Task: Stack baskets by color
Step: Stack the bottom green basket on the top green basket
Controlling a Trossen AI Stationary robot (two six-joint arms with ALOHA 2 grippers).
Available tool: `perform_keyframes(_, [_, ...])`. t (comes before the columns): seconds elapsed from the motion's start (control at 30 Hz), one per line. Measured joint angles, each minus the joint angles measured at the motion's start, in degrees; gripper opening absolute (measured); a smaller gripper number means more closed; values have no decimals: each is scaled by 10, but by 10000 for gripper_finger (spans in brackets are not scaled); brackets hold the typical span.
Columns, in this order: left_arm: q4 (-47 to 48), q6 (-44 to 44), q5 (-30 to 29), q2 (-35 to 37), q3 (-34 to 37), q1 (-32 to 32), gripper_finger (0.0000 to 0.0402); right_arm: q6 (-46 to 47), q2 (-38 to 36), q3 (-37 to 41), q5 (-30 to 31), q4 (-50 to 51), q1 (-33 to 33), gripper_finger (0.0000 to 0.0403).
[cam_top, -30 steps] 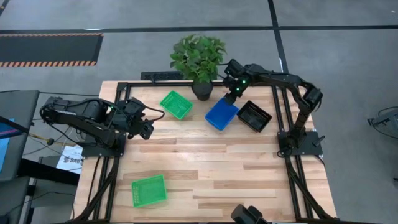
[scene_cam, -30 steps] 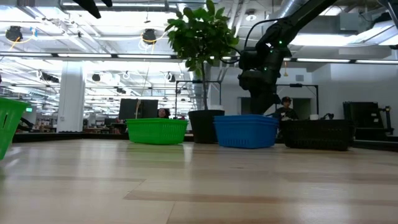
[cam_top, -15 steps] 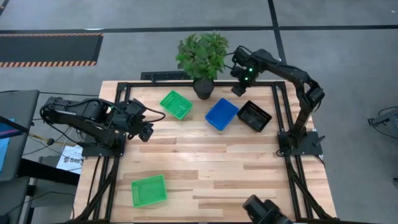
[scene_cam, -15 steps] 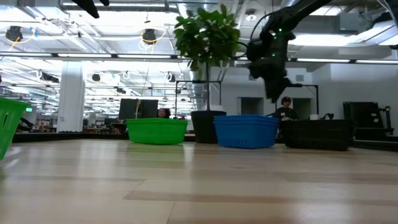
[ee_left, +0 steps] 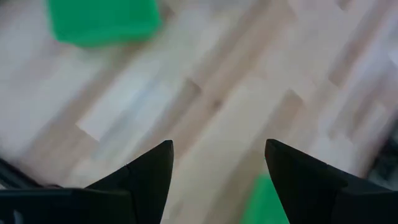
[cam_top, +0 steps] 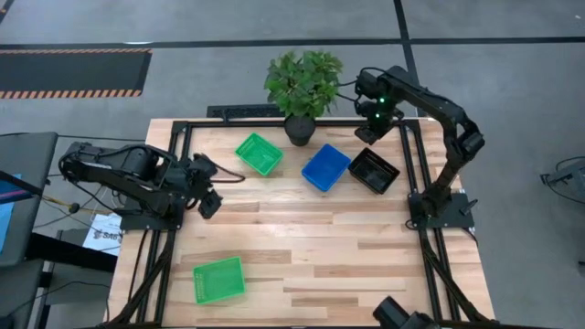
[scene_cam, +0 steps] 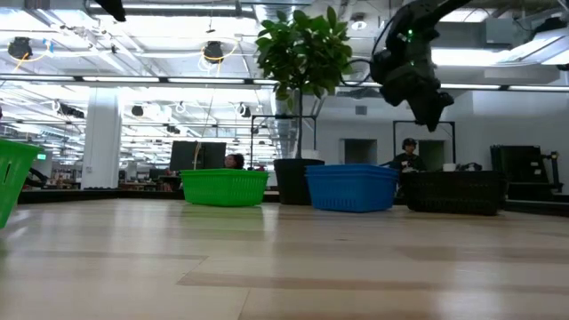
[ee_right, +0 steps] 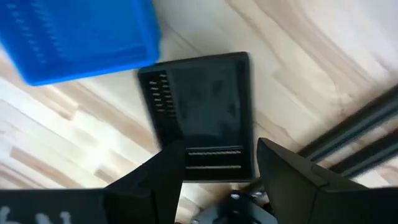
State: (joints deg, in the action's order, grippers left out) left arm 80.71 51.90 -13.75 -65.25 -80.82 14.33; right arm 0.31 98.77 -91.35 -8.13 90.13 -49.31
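Now the right gripper (cam_top: 366,134) is held open and empty above the black basket (cam_top: 373,171), beside the blue basket (cam_top: 326,167); the left gripper (cam_top: 210,189), open too, is moving high over the table between the two green baskets (cam_top: 259,153).

Two black jointed arms, black cabling; the right arm (cam_top: 430,100) shows green lights.

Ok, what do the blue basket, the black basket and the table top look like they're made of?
Blue basket: seems moulded plastic, with an even bright colour and rows of small slots in its walls. Black basket: looks like the same kind of plastic, dull dark finish, slotted walls too. Table top: apparently wood, pale planks with visible grain and seams, smooth enough to show a soft sheen in the low view.
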Motion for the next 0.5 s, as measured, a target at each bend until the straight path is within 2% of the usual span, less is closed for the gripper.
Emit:
perform_keyframes(0.23, [-1, 13, 69, -27, 14, 85, 242, 79, -66, 0, -12, -29, 74, 220])
perform_keyframes(0.5, [-3, 76, 103, -84, 99, 213, 242, 232, -147, 0, -9, -63, 221, 220])
